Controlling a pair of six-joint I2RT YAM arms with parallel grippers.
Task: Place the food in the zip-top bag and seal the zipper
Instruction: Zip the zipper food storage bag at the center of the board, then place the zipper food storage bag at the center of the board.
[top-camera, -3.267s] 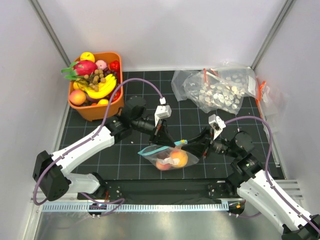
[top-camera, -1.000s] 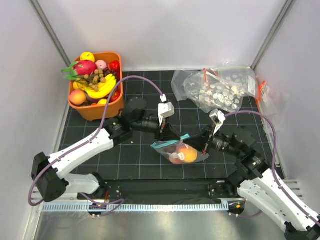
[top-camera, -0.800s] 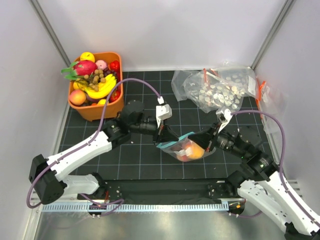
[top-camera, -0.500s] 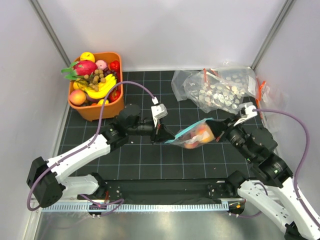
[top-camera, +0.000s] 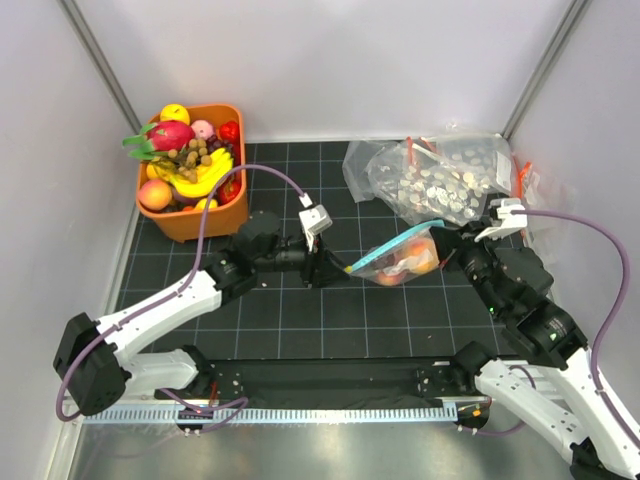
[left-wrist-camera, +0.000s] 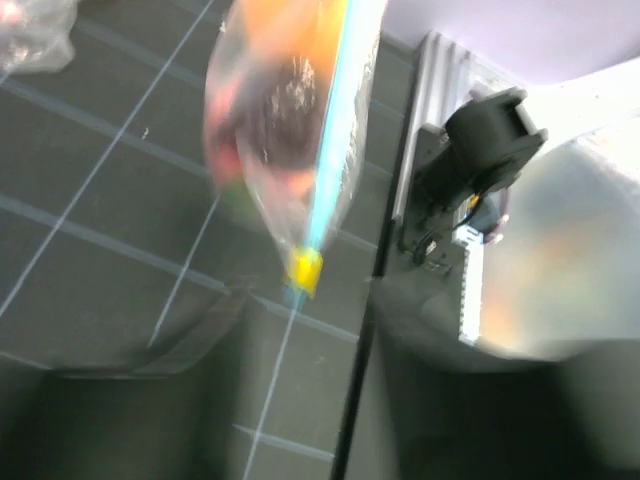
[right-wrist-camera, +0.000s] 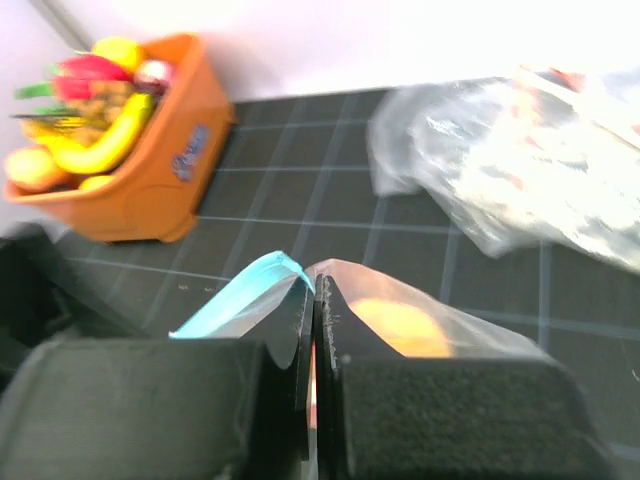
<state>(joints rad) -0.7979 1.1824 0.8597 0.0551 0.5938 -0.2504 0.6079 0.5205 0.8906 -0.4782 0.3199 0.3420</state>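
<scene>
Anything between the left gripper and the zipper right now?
Nothing visible. The zipper end hangs just ahead of the left gripper, with only bare mat showing between them. The right gripper pinches the bag's other end.

Clear zip-top bag (top-camera: 381, 271), food (top-camera: 411, 263) inside — pinched by right tool (top-camera: 444, 246); left tool (top-camera: 331, 270) beside zipper (top-camera: 392, 246).

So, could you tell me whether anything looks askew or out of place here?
The zip-top bag hangs slanted, pinched at one end by the right fingers. The food is inside it; nothing has spilled.
</scene>
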